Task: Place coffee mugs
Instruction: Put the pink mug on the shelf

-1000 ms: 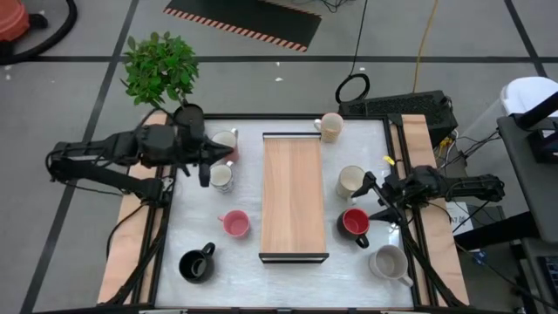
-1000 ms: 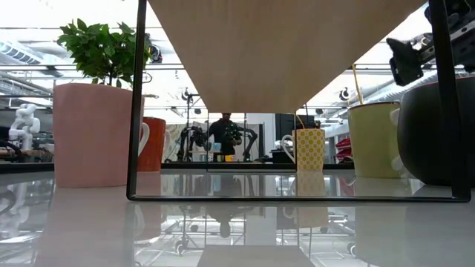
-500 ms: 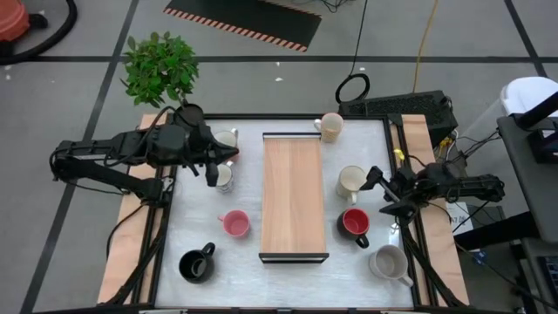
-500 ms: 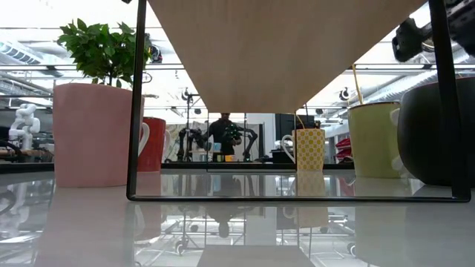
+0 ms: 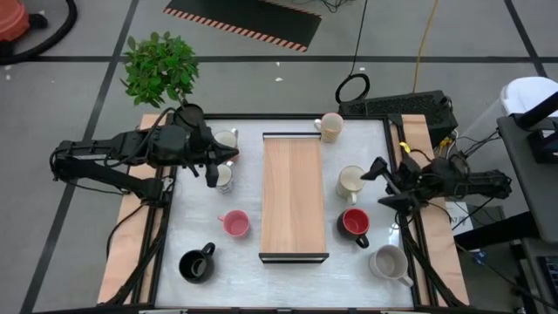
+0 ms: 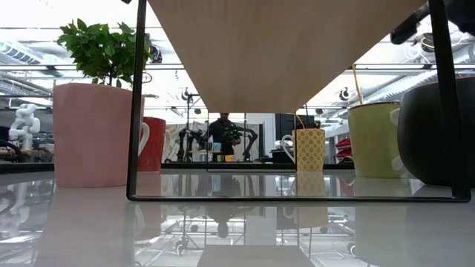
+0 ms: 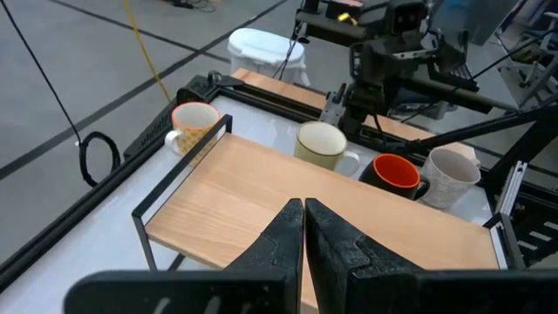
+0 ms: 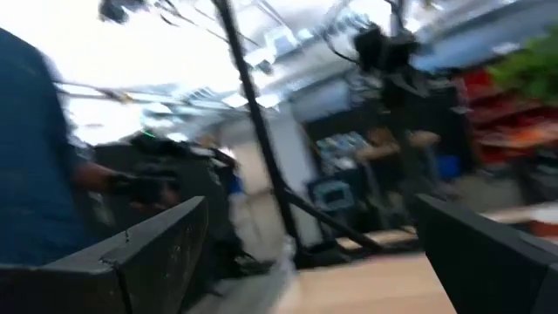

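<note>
While spread wide, right tool (image 5: 380, 182) flanks cream mug (image 5: 350, 181).

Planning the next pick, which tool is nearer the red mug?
Right. The right tool hangs just beyond the red mug; the left tool is across the wooden shelf.

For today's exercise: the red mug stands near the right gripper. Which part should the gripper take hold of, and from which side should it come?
Take the red mug by its rim wall, coming from above. It stands upright with its mouth open to the top, and its handle points toward the table's near edge, so one finger could probably go inside and one outside on the handle-free side. The open right gripper hovers close by.
</note>
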